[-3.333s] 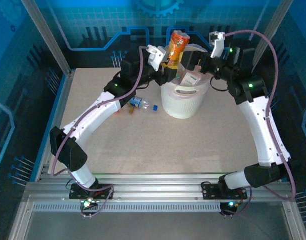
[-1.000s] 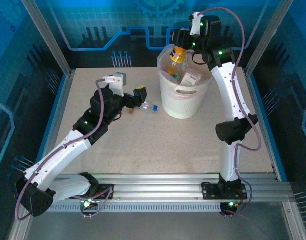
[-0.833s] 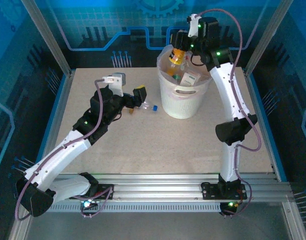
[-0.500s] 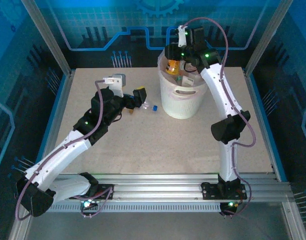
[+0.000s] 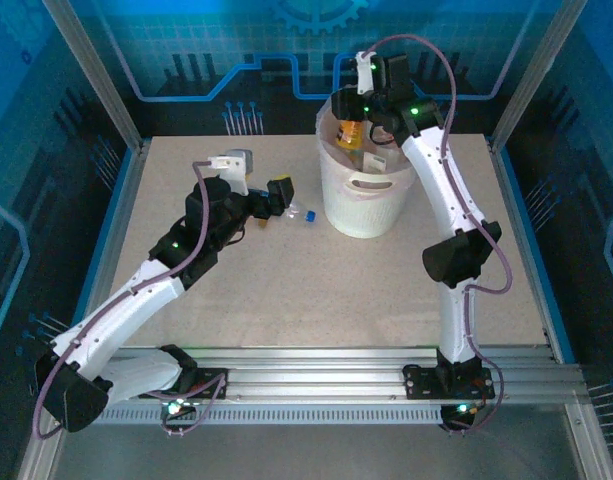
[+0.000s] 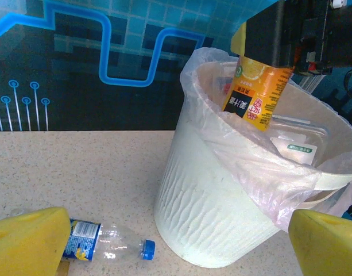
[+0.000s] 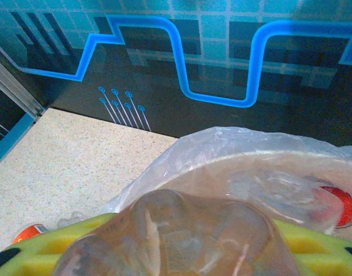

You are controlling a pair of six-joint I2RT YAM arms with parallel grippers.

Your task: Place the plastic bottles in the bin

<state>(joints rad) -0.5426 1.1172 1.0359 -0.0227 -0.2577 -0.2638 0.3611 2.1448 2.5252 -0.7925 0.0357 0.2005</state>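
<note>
Left hand [image 5: 278,200] is wide open high above the table, well away from the blue-capped bottle [image 6: 104,241] lying on the surface next to the bin [image 6: 210,218] — it's round and loose, so a sloppy close could roll it away. Further back the right hand [image 5: 356,105] grips the orange bottle [image 6: 253,98] over the bin, which looks full — once dropped it might tip over the rim.

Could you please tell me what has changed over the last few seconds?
The left pincer drew back leftward from the bin and hangs open high above the table. The right pincer brought the orange bottle leftward and lower into the bin, apparently still gripping it. The bin and the clear bottle stayed put.
</note>
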